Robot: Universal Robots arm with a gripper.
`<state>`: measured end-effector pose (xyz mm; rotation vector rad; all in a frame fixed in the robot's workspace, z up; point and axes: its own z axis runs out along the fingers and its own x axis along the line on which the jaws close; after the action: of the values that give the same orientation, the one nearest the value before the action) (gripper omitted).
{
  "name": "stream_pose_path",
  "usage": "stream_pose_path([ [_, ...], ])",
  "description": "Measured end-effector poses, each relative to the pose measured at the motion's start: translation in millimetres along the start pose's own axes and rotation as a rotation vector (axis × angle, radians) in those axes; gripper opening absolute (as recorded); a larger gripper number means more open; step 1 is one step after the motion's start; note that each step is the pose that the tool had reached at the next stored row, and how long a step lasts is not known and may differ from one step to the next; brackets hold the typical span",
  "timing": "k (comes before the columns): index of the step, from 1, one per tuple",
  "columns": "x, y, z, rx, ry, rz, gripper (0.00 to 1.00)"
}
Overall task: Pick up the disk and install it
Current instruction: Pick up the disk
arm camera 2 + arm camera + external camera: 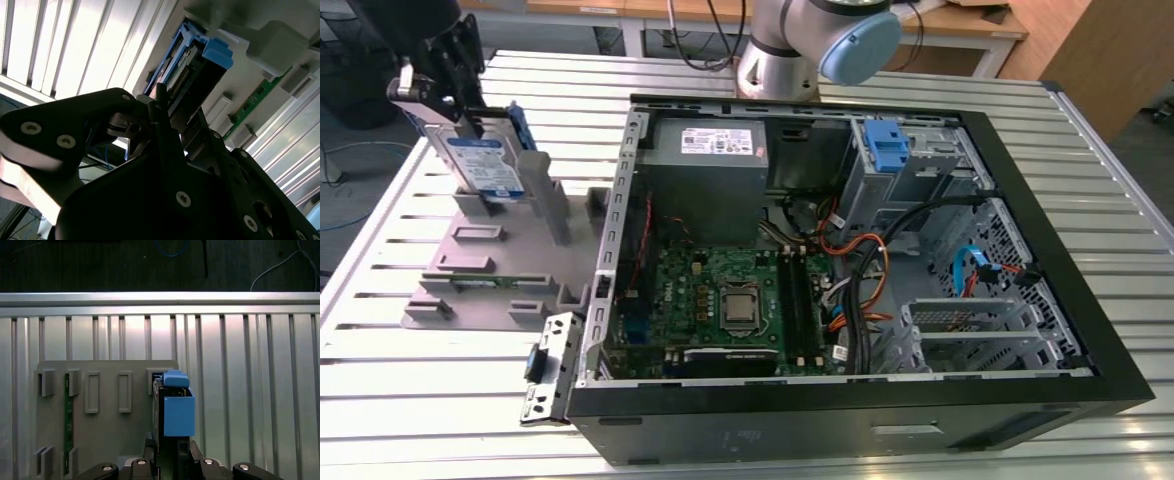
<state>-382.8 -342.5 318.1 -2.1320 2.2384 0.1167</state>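
Blue-railed disk (482, 165) upright at corner of grey holder (494, 268), gripper (458, 113) pinching its top edge

The black hand (172, 107) grips the near end of the disk (192, 67), which stands blue-railed in a grey holder (280, 40) on the slatted desk (90, 45), near a green board (254, 103).

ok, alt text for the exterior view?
The pincer is at the top of the disk, which stands upright in a grey rack on a slatted table. An open computer case lies at the exterior view's right of it.
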Motion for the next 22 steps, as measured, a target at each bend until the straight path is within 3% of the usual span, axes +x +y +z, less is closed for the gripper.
stream_pose_path([
  [8,-0.6,0.1,-7.0,0.0004,-0.0003,0.0,0.35],
  [9,-1.1,0.3,-12.2,0.0002,-0.0001,0.0,0.35],
  [13,-1.5,0.4,-17.5,0.0003,-0.0002,0.0,0.35],
  [22,-1.6,0.4,-17.9,0.0002,-0.0001,0.0,0.35],
])
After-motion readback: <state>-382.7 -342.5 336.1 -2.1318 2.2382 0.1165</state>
